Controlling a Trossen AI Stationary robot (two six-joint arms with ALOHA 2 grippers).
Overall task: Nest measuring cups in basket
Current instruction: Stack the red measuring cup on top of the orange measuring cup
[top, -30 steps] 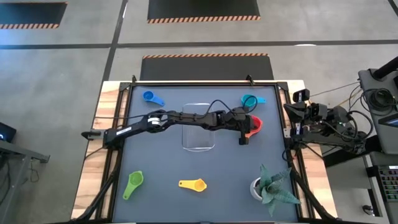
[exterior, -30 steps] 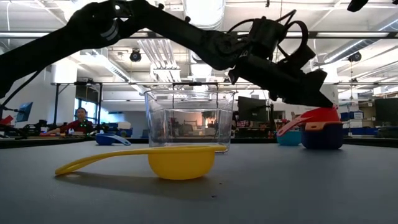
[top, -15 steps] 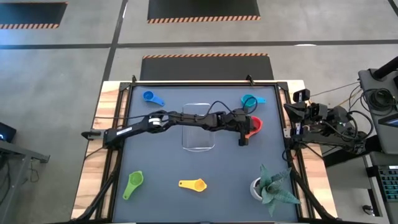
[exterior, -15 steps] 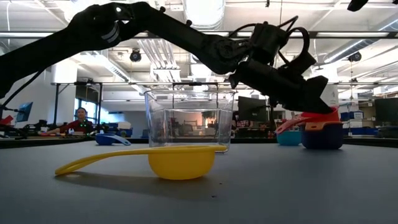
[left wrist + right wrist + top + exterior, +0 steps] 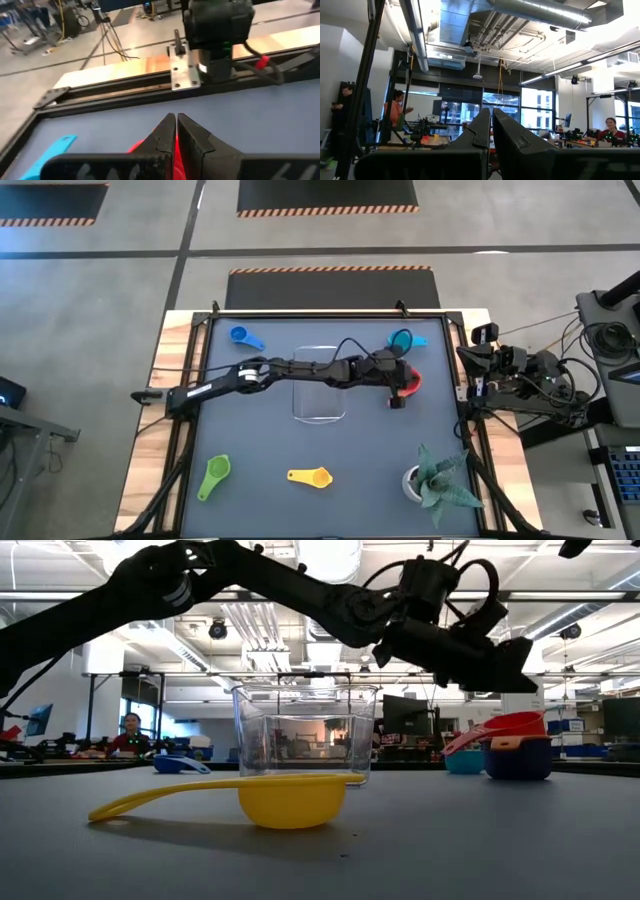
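Note:
My left arm reaches across the clear basket (image 5: 318,385) (image 5: 305,735) toward the table's right side. Its left gripper (image 5: 396,399) (image 5: 515,665) (image 5: 176,131) is shut and hovers just above a stack of cups: the red cup (image 5: 410,382) (image 5: 512,726) on top, an orange one (image 5: 505,743) under it, and a dark purple one (image 5: 518,761) standing on the table. The teal cup (image 5: 401,340), blue cup (image 5: 240,336), green cup (image 5: 215,474) and yellow cup (image 5: 310,477) (image 5: 290,798) lie apart on the mat. My right gripper (image 5: 491,122) is shut and parked off the table's right edge.
A white pot with a green plant (image 5: 434,477) stands at the near right corner. The basket stands in the middle of the mat under my left arm. A raised frame (image 5: 455,360) borders the dark mat. People sit in the room beyond the far edge.
My left gripper, whose tips were down on the red cup, has risen straight up and now hangs clear above the stack. The stacked cups have stayed in place.

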